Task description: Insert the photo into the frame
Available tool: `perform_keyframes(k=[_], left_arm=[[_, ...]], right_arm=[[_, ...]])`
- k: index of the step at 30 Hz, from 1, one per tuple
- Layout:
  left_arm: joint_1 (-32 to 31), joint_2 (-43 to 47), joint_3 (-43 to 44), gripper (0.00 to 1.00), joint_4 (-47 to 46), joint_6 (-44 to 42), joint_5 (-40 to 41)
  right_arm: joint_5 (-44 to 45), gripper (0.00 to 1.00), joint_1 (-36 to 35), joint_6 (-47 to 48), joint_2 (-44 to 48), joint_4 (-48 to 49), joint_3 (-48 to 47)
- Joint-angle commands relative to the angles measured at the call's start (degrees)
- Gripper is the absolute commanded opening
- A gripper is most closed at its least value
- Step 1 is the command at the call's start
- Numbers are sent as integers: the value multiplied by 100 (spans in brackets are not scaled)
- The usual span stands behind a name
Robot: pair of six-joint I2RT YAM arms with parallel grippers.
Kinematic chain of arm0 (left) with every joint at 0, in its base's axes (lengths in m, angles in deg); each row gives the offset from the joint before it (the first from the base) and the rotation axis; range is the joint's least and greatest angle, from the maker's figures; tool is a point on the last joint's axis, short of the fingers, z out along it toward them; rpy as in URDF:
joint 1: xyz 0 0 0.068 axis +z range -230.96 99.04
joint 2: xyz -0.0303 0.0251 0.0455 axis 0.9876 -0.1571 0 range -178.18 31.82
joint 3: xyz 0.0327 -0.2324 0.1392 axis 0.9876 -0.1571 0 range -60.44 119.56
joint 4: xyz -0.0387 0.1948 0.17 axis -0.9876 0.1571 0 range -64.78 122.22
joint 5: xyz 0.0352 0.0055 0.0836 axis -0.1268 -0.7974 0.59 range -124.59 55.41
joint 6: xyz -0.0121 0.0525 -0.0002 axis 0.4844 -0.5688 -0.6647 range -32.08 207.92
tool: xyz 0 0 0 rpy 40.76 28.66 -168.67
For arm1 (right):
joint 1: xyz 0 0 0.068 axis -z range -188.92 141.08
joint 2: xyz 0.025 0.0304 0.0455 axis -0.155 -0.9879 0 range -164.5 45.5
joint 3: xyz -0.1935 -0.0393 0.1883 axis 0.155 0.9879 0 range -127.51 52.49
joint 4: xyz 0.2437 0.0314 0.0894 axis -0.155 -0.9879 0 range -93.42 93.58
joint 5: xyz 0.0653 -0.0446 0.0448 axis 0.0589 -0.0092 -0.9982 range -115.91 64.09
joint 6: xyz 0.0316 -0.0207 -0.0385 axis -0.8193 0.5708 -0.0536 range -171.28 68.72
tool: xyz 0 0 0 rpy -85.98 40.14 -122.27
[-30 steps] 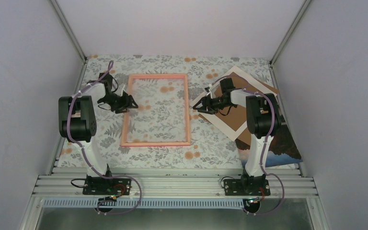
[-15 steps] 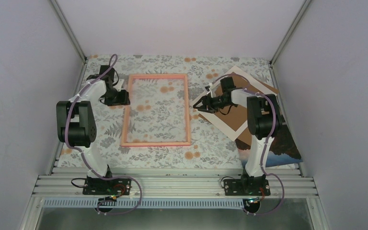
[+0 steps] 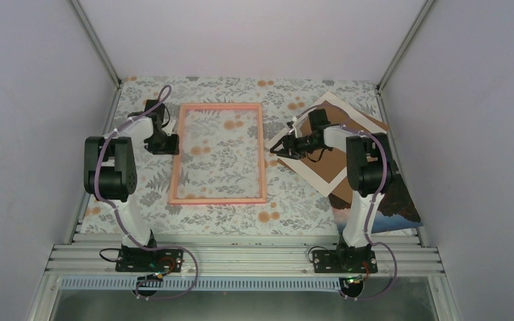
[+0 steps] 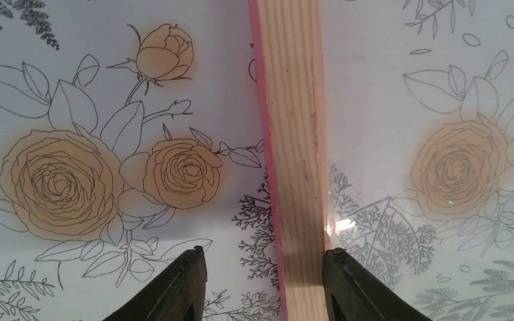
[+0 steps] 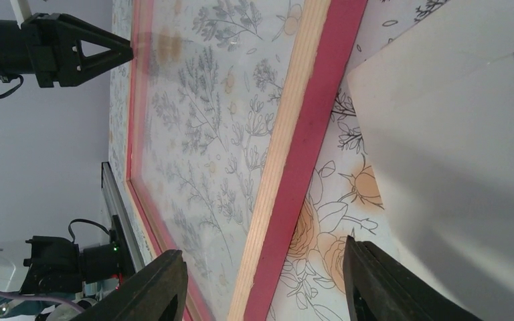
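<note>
The pink frame (image 3: 221,154) lies flat mid-table with its clear pane over the floral cloth. My left gripper (image 3: 169,143) is open and low over the frame's left rail (image 4: 294,134), one finger on each side of the rail. My right gripper (image 3: 276,151) is open, just right of the frame's right rail (image 5: 301,147), which lies just beyond its fingertips. The photo (image 3: 395,200) lies at the right, partly under the brown backing board (image 3: 340,157); only its dark lower part shows.
A white border mat (image 3: 321,177) lies tilted on the backing board beside the right gripper, and its corner shows in the right wrist view (image 5: 462,167). The left gripper shows at the far rail in the right wrist view (image 5: 73,50). Enclosure walls stand close on both sides.
My left gripper drew back off the frame's left edge, turned, and settled straddling the left rail. The right arm, frame and photo have not moved.
</note>
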Motion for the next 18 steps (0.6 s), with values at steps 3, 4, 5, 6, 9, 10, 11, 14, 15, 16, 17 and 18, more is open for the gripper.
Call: perform_keyframes(k=[3,4,5,6,9,10,11,14,15,16,17,18], left_arm=[[-77,-298,-209,46,-339,-57,513],[-79,-302,-235,46,-375,-57,575],[-82,-316,-255,46,-399,-57,646],[-77,-336,-273,47,-416,-64,718],[-92,-449,-262,48,-433,-88,949],[-93,-480,-268,49,-448,-110,977],[-110,-485,-272,50,-458,-128,993],[-194,-479,-340,54,-526,-213,1057],[-213,-478,-359,57,-546,-241,1080],[-220,-495,-367,57,-551,-255,1104],[-217,-524,-375,57,-552,-265,1123],[-223,-548,-371,57,-557,-274,1158]], right_arm=[[-59,57,-117,134,92,130,52],[-65,57,-137,119,67,137,40],[-82,57,-154,112,44,141,16],[-89,57,-177,109,5,149,-12],[-86,57,-230,77,-73,178,-89],[-84,57,-248,64,-101,181,-116],[-85,57,-260,56,-131,192,-137],[-85,57,-285,8,-209,218,-195],[-84,57,-300,-3,-236,233,-215],[-75,57,-319,-21,-260,256,-228],[-83,57,-333,-29,-275,265,-243],[-79,57,-343,-36,-301,267,-267]])
